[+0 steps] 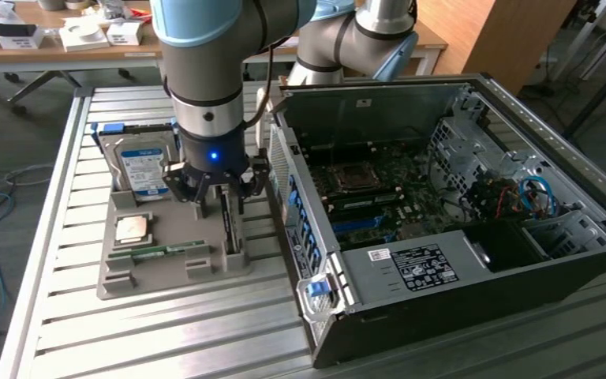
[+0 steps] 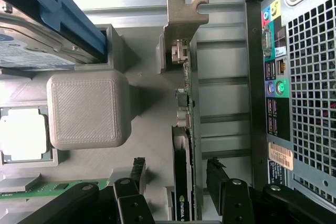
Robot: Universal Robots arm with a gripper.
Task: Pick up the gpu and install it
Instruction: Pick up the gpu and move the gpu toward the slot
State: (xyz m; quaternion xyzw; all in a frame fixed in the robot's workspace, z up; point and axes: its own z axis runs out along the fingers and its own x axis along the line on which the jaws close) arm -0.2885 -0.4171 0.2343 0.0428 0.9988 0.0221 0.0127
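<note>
Starting at the exterior view's left, a hard drive (image 1: 140, 166) stands upright in a gray holder (image 1: 124, 276) on the slatted metal surface (image 1: 61, 332). Further right in that holder the gpu (image 1: 231, 229) stands on edge in a slot. The pincer (image 1: 217, 207) is open astride it, with a gap at each finger. Just beside it to the right sits the open computer case (image 1: 472, 237).
</note>
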